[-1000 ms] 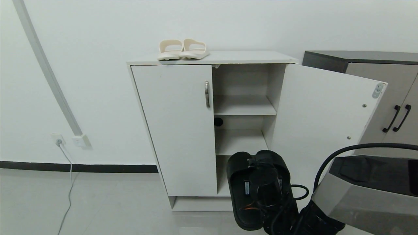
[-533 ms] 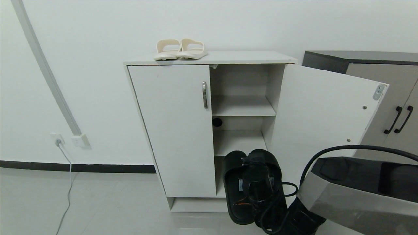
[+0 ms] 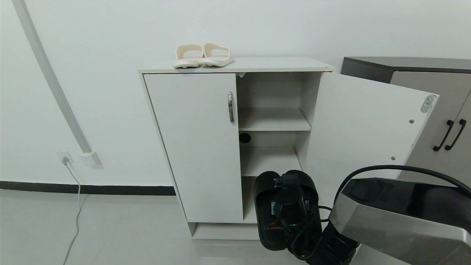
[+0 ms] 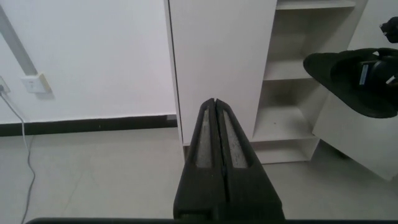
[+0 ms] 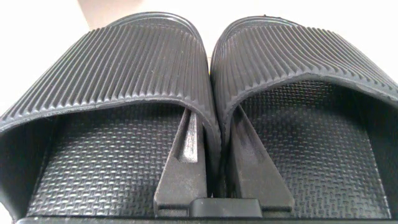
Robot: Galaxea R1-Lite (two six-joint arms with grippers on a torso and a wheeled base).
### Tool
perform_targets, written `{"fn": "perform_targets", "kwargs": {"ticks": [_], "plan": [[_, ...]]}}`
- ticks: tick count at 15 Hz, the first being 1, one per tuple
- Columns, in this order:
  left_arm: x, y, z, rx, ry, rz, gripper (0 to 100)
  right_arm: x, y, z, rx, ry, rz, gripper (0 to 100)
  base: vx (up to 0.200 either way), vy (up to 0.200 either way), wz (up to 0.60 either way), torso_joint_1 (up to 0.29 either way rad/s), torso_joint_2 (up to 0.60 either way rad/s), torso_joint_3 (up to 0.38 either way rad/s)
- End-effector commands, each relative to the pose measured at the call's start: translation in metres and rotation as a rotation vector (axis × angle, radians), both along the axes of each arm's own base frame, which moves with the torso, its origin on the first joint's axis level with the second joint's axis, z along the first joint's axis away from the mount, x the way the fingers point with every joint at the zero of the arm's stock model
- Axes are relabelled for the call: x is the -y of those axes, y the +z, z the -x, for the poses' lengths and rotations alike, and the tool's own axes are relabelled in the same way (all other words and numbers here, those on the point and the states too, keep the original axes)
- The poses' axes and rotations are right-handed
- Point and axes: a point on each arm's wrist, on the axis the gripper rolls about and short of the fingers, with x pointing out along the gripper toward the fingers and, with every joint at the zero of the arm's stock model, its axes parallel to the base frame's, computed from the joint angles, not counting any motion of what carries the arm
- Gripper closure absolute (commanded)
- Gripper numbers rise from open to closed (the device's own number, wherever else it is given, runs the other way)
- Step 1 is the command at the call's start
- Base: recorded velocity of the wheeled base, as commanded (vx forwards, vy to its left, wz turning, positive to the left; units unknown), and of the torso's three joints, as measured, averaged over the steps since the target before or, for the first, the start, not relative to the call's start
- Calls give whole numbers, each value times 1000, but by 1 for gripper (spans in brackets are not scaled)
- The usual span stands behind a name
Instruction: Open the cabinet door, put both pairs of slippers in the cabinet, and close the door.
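A white cabinet [image 3: 198, 147] stands against the wall with its right door [image 3: 360, 129] swung open and its left door shut. A cream pair of slippers [image 3: 203, 56] lies on its top. My right gripper [image 3: 290, 200] is shut on the black pair of slippers [image 3: 266, 209], pinching the two inner straps together [image 5: 214, 134]; it holds them in front of the open lower compartment. The black slippers [image 4: 357, 74] also hang before the shelves in the left wrist view. My left gripper [image 4: 214, 109] is shut on nothing, low and in front of the cabinet's left door.
Two bare shelves [image 3: 274, 119] show in the open right half, with a dark hole [image 3: 244, 138] in the back panel. A grey cabinet [image 3: 434, 110] stands right behind the open door. A wall socket with a cable [image 3: 68, 162] is at the left.
The camera shifted slightly. My right gripper carried the black slippers a little down and towards the cabinet opening. The left gripper's earlier state is not shown.
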Motion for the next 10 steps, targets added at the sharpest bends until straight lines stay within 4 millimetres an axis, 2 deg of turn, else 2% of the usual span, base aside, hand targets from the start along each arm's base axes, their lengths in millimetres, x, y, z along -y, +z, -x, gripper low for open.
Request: {"fn": "perform_targets", "kwargs": {"ticks": [1, 4, 10], "plan": [[0, 0, 0, -4, -1, 0, 100, -1, -1, 0, -1, 2, 0, 100, 0, 0, 0, 0, 0, 0], [0, 0, 0, -4, -1, 0, 100, -1, -3, 0, -4, 4, 3, 100, 0, 0, 0, 3, 0, -75], [0, 0, 0, -4, 0, 0, 100, -2, -6, -1, -7, 4, 6, 100, 0, 0, 0, 4, 3, -185]]}}
